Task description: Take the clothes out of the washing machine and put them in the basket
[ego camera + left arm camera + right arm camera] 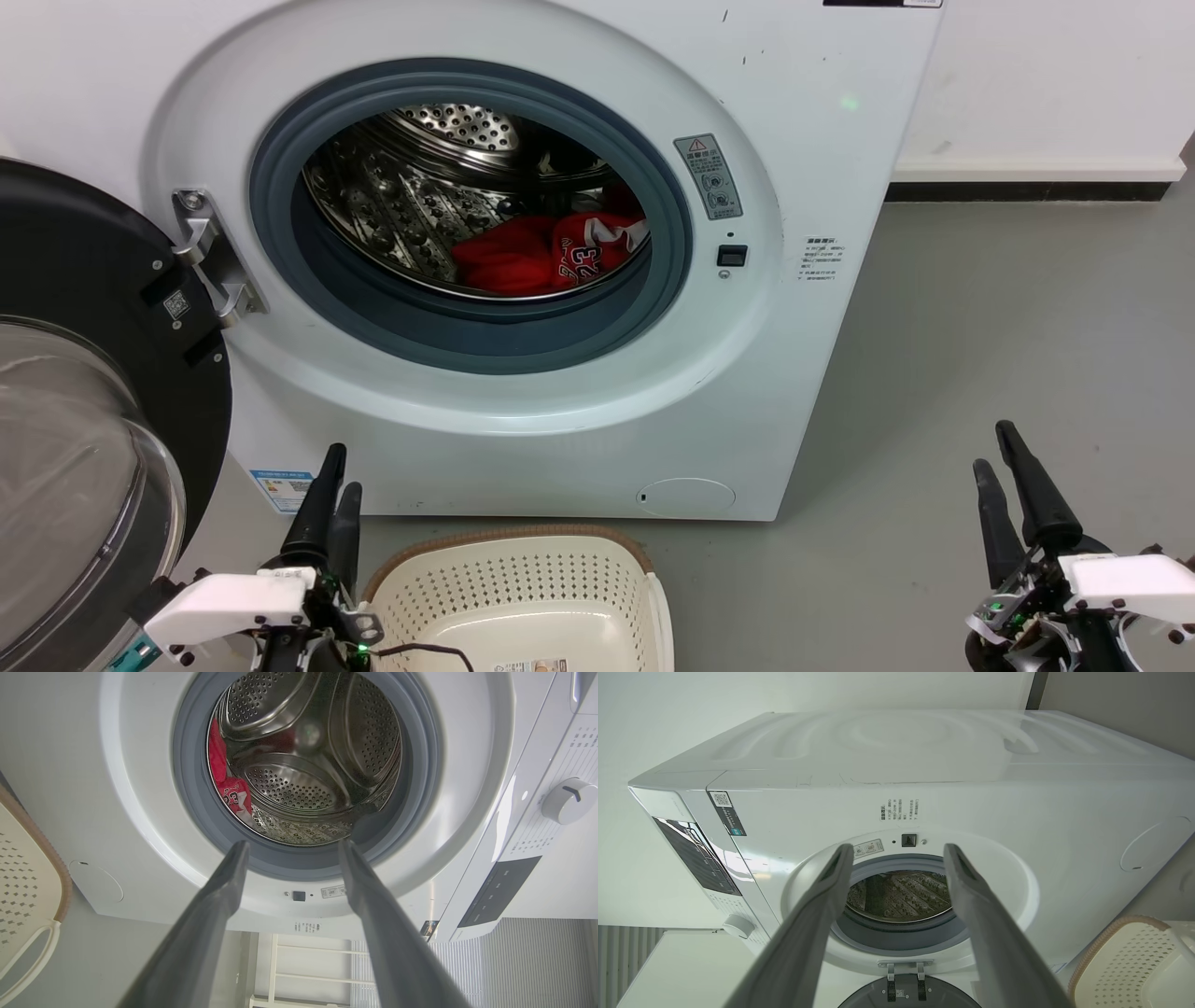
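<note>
The white washing machine stands with its black-framed glass door swung open to the left. Inside the steel drum lie the red clothes, a jersey with white trim beside a plain red piece; in the left wrist view the clothes show at the drum's left side. The cream basket sits on the floor in front of the washer, with nothing in the part that shows. My left gripper hovers open just left of the basket. My right gripper stands open over the floor at the right, with nothing between its fingers.
Grey floor stretches to the right of the washer, up to a white wall with a dark skirting. The open door takes up the space at the lower left. The washer's control knob and dark panel show in the left wrist view.
</note>
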You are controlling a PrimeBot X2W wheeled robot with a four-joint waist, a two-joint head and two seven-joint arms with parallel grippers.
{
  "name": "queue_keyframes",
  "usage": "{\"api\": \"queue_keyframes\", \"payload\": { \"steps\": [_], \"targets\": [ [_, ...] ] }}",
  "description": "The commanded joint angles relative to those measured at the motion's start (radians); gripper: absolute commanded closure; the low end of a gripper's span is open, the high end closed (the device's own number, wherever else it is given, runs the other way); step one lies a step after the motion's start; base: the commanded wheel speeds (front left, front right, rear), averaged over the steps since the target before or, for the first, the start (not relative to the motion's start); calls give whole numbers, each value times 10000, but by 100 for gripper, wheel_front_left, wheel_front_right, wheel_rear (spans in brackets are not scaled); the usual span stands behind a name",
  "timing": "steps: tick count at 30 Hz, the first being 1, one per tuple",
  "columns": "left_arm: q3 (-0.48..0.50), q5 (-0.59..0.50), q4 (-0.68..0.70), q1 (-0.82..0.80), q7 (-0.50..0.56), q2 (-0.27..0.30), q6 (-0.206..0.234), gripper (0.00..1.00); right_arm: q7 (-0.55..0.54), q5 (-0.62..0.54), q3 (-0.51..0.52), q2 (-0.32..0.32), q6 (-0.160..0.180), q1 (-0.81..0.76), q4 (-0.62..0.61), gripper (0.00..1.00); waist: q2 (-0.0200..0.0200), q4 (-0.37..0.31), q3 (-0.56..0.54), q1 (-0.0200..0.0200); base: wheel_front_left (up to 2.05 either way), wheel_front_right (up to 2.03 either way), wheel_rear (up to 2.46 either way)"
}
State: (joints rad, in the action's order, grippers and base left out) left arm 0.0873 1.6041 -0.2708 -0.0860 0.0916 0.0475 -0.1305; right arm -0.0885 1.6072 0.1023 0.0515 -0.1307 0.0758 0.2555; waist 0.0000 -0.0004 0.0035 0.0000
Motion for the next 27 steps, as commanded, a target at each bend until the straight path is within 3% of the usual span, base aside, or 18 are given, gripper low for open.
{"api": "queue_keyframes", "payload": {
  "steps": [1, 8, 27],
  "targets": [
    [-171, -164, 171, -329, -173, 25, -2, 0, 150, -169, -64, 4, 0, 132, -304, 0, 0, 2, 4, 0, 0, 0, 0],
    [-325, -897, 329, -427, -462, 26, -2, 0, 437, -783, -129, 3, 0, 52, -534, 0, 0, 23, 7, 0, 0, 0, 0],
    [-811, -4704, 1091, -646, -1255, 30, -2, 0, 1229, -4655, -415, 1, 0, -140, -1406, 0, 0, 141, 5, 0, 0, 0, 0]
  ]
}}
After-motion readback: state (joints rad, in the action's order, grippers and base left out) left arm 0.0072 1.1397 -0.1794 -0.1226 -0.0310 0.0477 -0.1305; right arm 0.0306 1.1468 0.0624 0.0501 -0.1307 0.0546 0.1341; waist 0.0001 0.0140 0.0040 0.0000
